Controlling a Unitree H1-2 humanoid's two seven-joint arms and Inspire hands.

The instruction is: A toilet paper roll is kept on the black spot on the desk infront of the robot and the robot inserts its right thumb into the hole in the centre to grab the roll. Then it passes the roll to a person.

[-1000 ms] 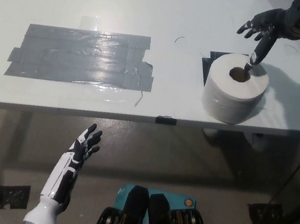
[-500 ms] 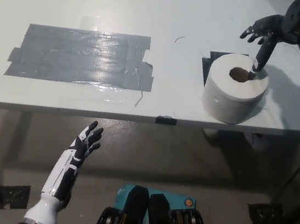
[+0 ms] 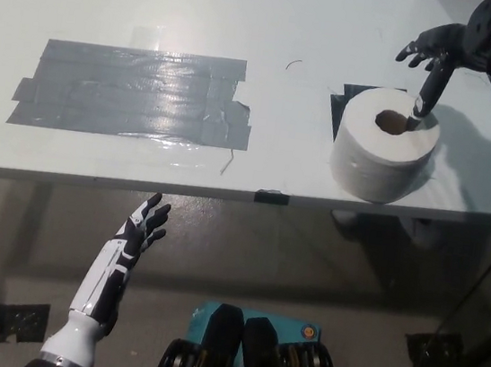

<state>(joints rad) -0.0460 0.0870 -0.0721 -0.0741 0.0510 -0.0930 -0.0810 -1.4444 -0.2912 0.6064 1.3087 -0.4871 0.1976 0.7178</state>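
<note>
Since the earlier frames the right hand (image 3: 436, 55) has kept its thumb at the toilet paper roll (image 3: 383, 156); it hovers open, touching the rim. The roll stands on the black spot (image 3: 337, 105) near the table (image 3: 160, 9) edge. Grey tape patch (image 3: 135, 92) lies well apart. Left hand (image 3: 143, 227) rests open below.

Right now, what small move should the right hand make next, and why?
Probably shift the right hand slightly toward the roll's centre and lower it. Its downward-pointing digit touches the toilet paper roll at the far rim, beside the hole, not inside it. The roll sits upright on the desk; nothing is gripped.
</note>
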